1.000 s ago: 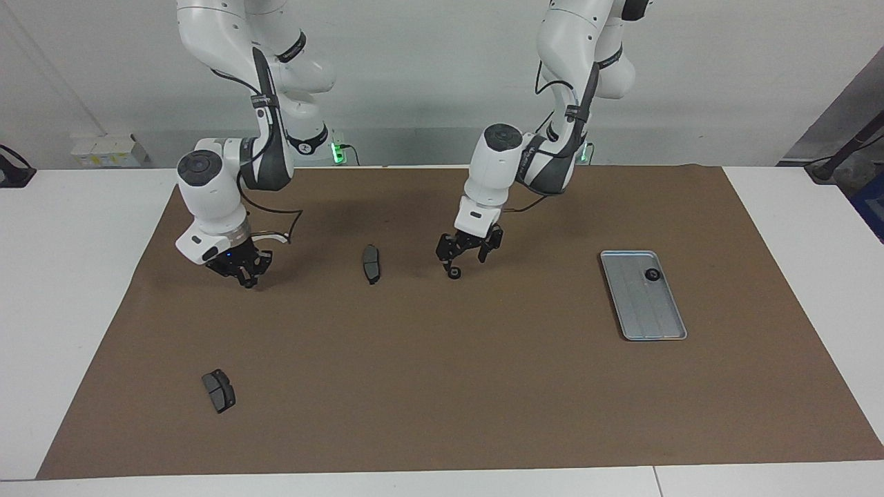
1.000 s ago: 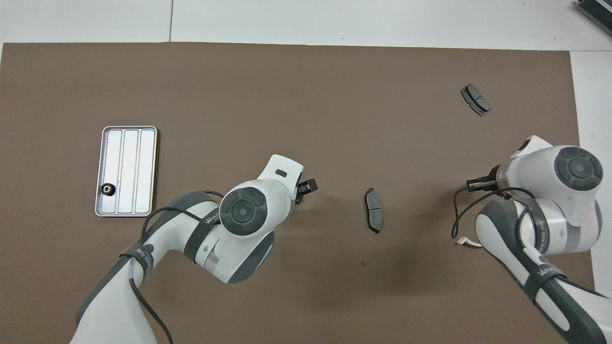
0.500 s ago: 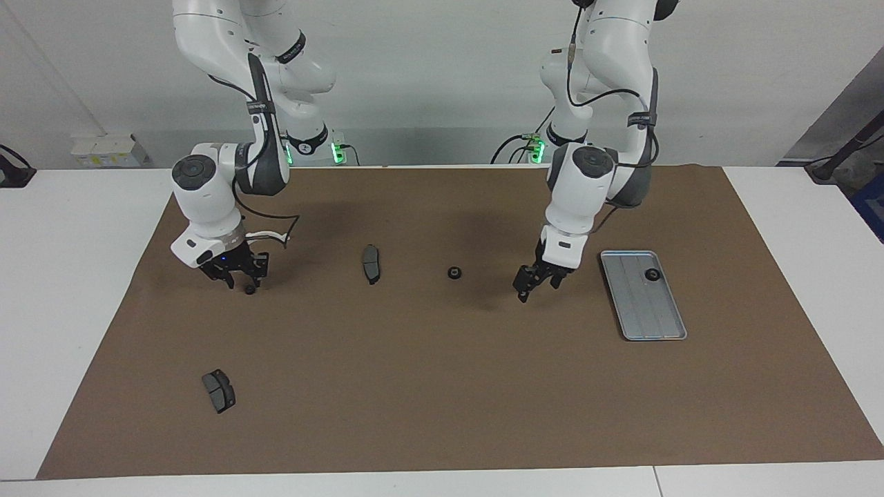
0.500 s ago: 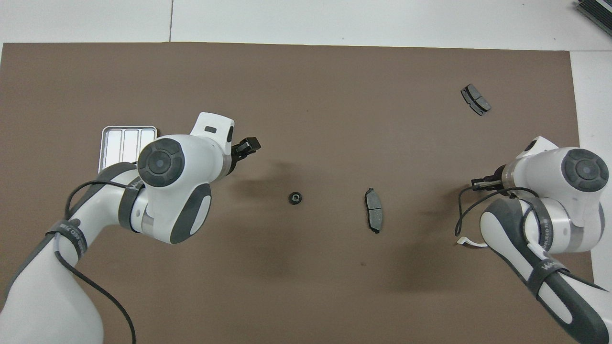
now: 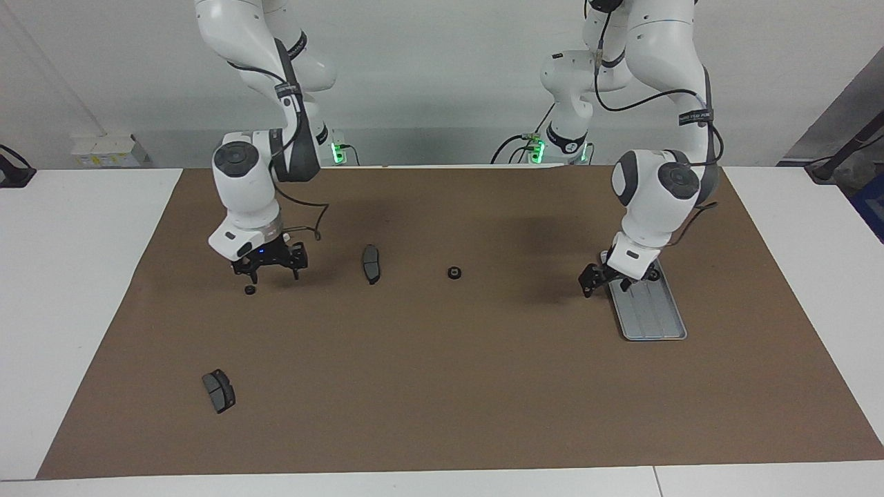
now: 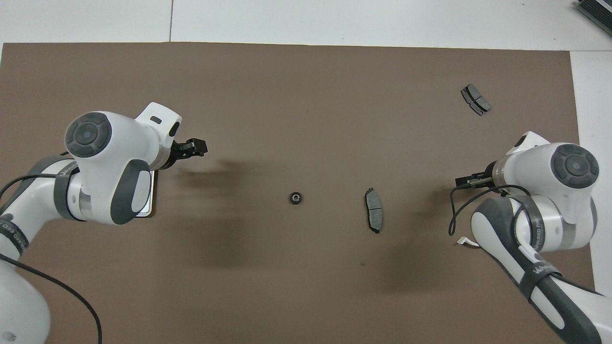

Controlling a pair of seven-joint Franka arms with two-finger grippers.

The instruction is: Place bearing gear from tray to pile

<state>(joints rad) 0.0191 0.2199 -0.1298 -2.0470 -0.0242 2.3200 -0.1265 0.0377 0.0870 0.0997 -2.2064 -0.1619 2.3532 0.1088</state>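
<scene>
Read the mat as a clock from the robots' edge (12 lies farthest from them). The tray sits at 9, one gear near the centre, a brake pad just beside it toward 3, a second gear farther toward 3, and another pad at 2.

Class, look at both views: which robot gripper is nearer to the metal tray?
Left. The left gripper hangs at the tray's edge, about midway along its long side. The right gripper is over the mat at the right arm's end of the table, above a small gear.
</scene>
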